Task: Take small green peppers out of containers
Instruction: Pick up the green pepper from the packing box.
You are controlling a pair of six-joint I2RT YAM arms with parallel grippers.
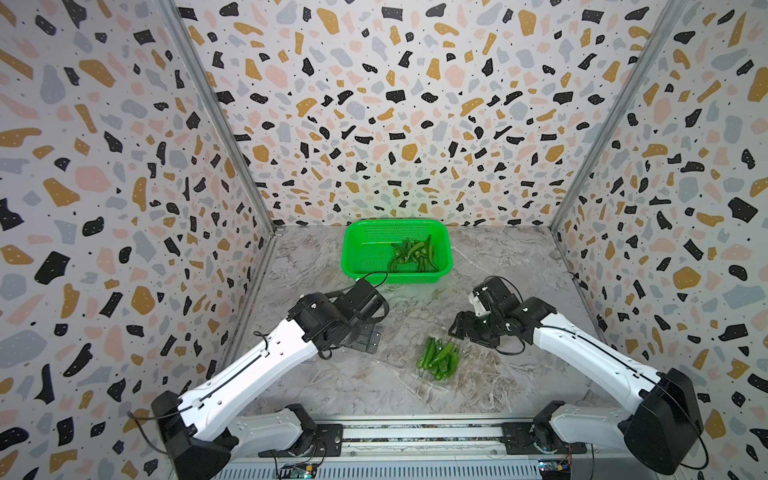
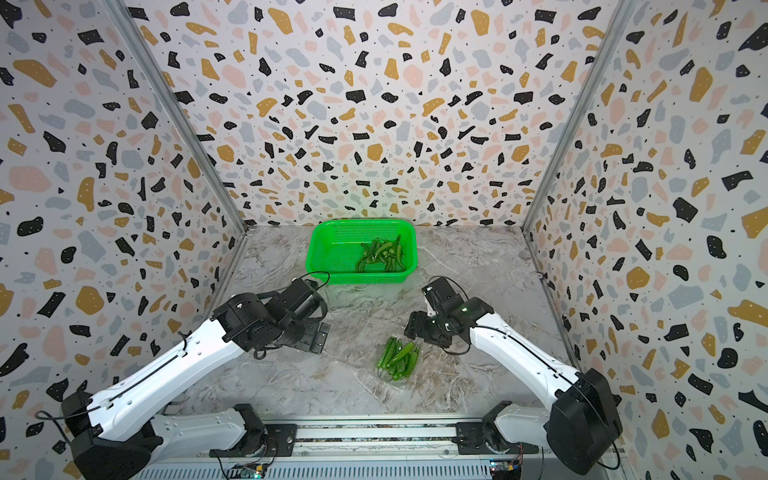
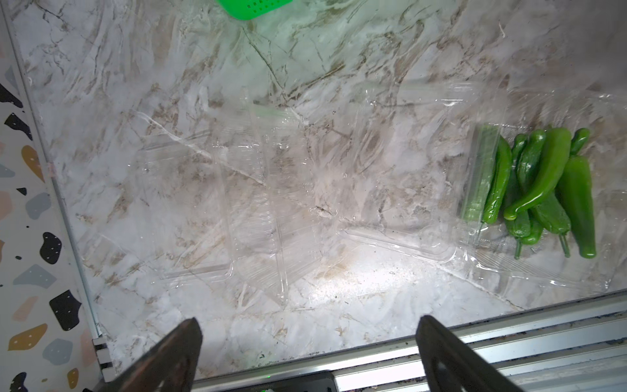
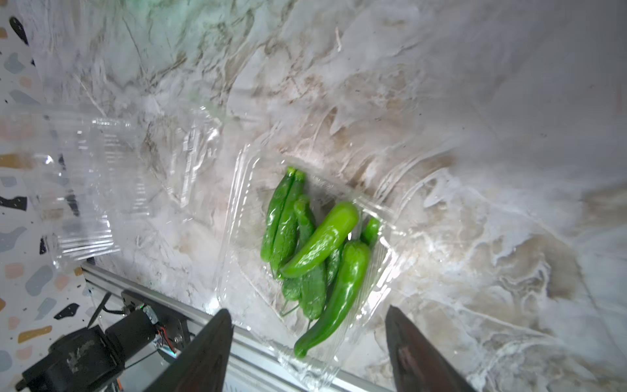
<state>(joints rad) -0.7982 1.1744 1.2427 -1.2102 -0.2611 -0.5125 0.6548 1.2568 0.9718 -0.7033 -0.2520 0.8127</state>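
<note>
Nearest us, just beyond the metal rail [image 1: 415, 432], a clear container [image 4: 234, 203] lies on the table [image 1: 332, 382], right of centre. In it rests a bunch of small green peppers [image 1: 439, 358], glossy and packed side by side; both top views show them, and in the right wrist view one paler pepper lies aslant across the rest, with another reaching toward the rail.

To the left of that pack lie empty containers [image 3: 251, 203], flattened on the marble and plain only by their glare; in the top views we can scarcely make them out.

A little farther in, the right gripper [image 4: 307, 309] hangs above the far edge of the filled pack, its fingers spread with nothing between them, so it is released and touches no pepper. The left gripper [image 3: 307, 320] hovers over the empty packs, well apart from the peppers; it too is spread wide and grasps nothing.

Farthest back, against the speckled wall, stands a bright green basket [image 1: 353, 257]; a second heap of peppers [image 1: 413, 254], darker and tangled, lies in its right half.
</note>
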